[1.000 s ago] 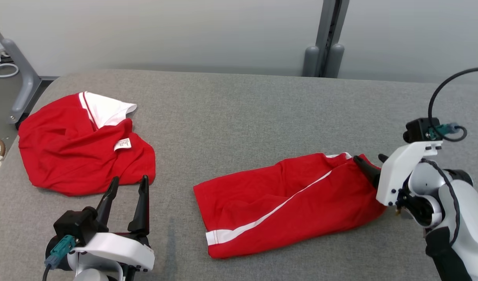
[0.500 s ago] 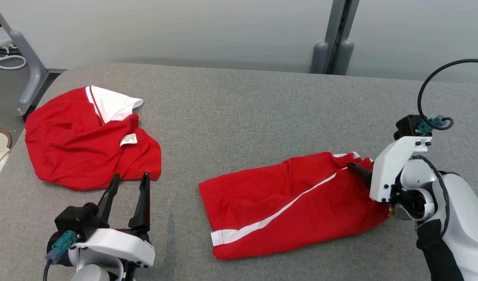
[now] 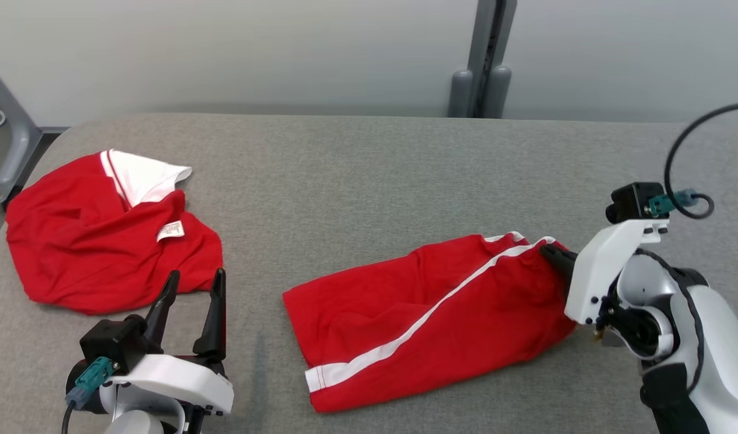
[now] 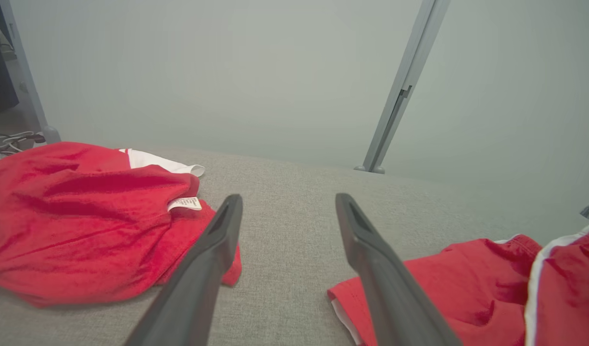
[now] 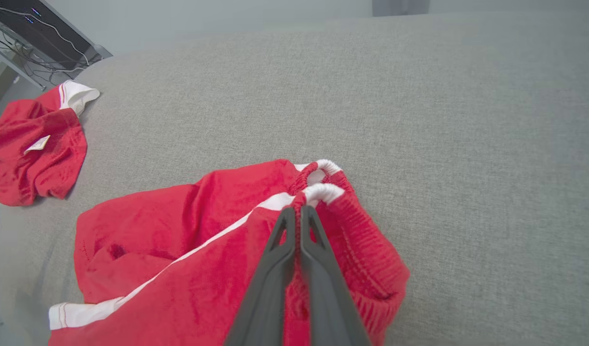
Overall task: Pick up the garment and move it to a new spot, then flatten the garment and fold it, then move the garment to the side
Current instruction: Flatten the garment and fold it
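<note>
The garment is a pair of red shorts (image 3: 417, 319) with a white side stripe, lying flat-ish on the grey padded table (image 3: 356, 181) right of centre. My right gripper (image 3: 552, 253) is at its right end, shut on the gathered elastic waistband. In the right wrist view the two dark fingers (image 5: 318, 240) are pressed together, with the red waistband of the shorts (image 5: 179, 240) pinched at my right gripper's tips (image 5: 298, 211). My left gripper (image 3: 192, 283) stands open near the front left with nothing between its fingers, and the left gripper (image 4: 287, 199) points between the two red cloths.
A second red garment (image 3: 103, 247) with a white panel and a label lies crumpled at the table's left; it also appears as a red heap (image 4: 82, 230) and a red bundle (image 5: 30, 154). A grey post (image 3: 483, 60) stands behind the table, and a grey frame leg (image 3: 7, 150) at the far left.
My right gripper has shut on the shorts' waistband, which is now bunched at its tips. The head camera has shifted. The left arm has not moved.
</note>
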